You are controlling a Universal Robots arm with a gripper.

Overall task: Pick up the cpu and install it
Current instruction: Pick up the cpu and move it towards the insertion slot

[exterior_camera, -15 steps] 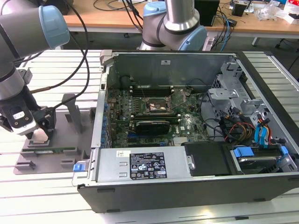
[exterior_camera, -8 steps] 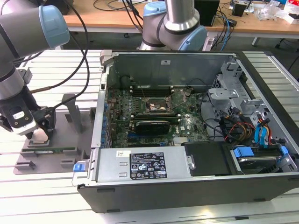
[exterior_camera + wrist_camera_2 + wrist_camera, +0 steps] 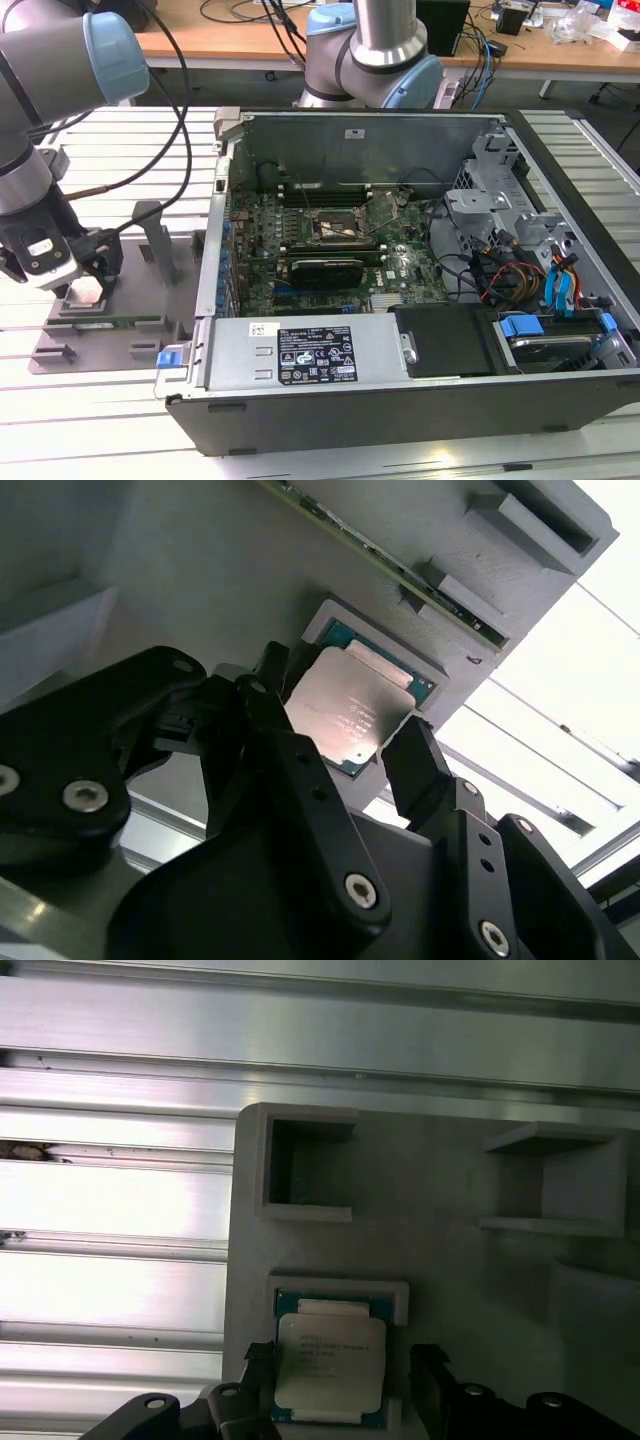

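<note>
- The black two-finger gripper (image 3: 342, 725) stands open, its fingers (image 3: 412, 765) straddling the small square, silver-topped, green-edged cpu (image 3: 345, 708) (contact hard to judge).
- The cpu lies in a grey plastic tray's (image 3: 450, 1250) recess, one edge hidden behind a finger.

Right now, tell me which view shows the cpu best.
The first wrist view: the cpu faces the camera nearly square-on, its silver top and green edge plain. The second wrist view shows it slanted, with the gripper astride it. The exterior view shows a small pale patch below the gripper.
</note>
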